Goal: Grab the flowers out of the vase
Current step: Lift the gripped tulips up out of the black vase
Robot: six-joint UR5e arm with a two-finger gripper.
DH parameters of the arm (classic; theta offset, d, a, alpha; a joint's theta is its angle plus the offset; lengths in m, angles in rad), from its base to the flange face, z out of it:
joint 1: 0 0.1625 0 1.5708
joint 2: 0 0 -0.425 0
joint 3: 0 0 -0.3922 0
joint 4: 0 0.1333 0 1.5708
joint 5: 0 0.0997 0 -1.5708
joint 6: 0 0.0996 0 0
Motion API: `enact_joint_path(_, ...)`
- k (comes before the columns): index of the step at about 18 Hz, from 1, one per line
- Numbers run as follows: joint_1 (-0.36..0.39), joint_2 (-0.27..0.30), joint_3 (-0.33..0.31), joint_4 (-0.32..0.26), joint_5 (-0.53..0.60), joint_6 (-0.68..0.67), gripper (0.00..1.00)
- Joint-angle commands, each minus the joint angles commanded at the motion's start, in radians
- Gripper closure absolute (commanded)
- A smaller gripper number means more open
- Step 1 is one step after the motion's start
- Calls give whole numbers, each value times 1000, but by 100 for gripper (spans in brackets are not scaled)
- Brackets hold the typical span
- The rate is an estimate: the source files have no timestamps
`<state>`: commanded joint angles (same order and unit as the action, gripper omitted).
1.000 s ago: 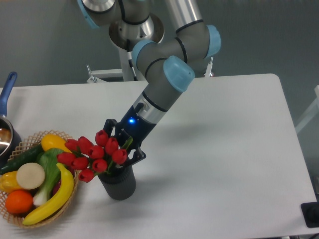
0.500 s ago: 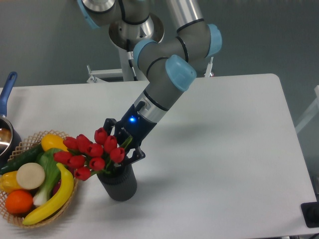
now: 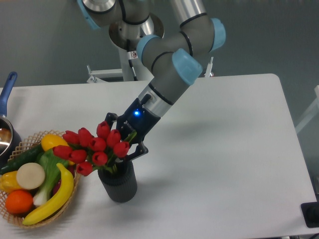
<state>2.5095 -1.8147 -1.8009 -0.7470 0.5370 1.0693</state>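
A bunch of red tulips, the flowers (image 3: 93, 147), leans to the left out of the dark grey ribbed vase (image 3: 119, 184) near the table's front left. Their green stems still reach down into the vase mouth. My gripper (image 3: 123, 141) comes in from the upper right and is shut on the flowers just above the vase rim, a black finger (image 3: 135, 152) showing on the right of the stems. The lower stems are hidden inside the vase.
A wicker basket (image 3: 71, 195) with banana, orange, cucumber and other produce sits just left of the vase, under the tulip heads. A pot with a blue handle (image 3: 6, 91) is at the far left edge. A black object (image 3: 310, 215) sits at the front right corner.
The arm has risen, lifting the flowers a little higher above the vase. The vase has stayed put.
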Motion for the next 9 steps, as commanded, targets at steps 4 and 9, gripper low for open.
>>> enact_joint_path(4, 11, 17, 3, 0, -3, -37, 53)
enact_joint_path(9, 18, 26, 51, 0, -8, -172, 53)
